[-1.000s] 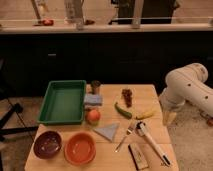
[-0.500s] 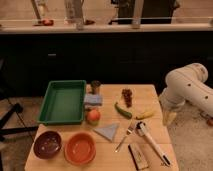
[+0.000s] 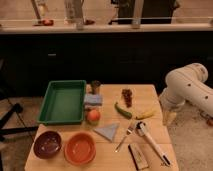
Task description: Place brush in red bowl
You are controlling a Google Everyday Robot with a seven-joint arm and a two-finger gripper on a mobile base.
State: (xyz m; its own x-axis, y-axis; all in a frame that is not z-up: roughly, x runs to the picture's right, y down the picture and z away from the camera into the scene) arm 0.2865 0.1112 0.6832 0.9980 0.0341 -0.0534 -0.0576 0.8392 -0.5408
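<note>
Beside right edge of surface (image 3: 148, 92), claw (image 3: 170, 118) hangs open, empty, as brush (image 3: 152, 144) lies ungrasped, well apart from red bowl (image 3: 80, 148)

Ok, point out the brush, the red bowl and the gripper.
brush (image 3: 152, 143), camera view, middle of the white handle.
red bowl (image 3: 80, 148), camera view, bare inside.
gripper (image 3: 170, 118), camera view, its lower tip, far right.

1. The white, rounded robot arm (image 3: 187, 85) enters from the right edge of the frame, with its elbow bent at middle right.
2. It ends in the pale two-finger gripper (image 3: 169, 119), which points downward at lower right, its fingers apart and empty.
</note>
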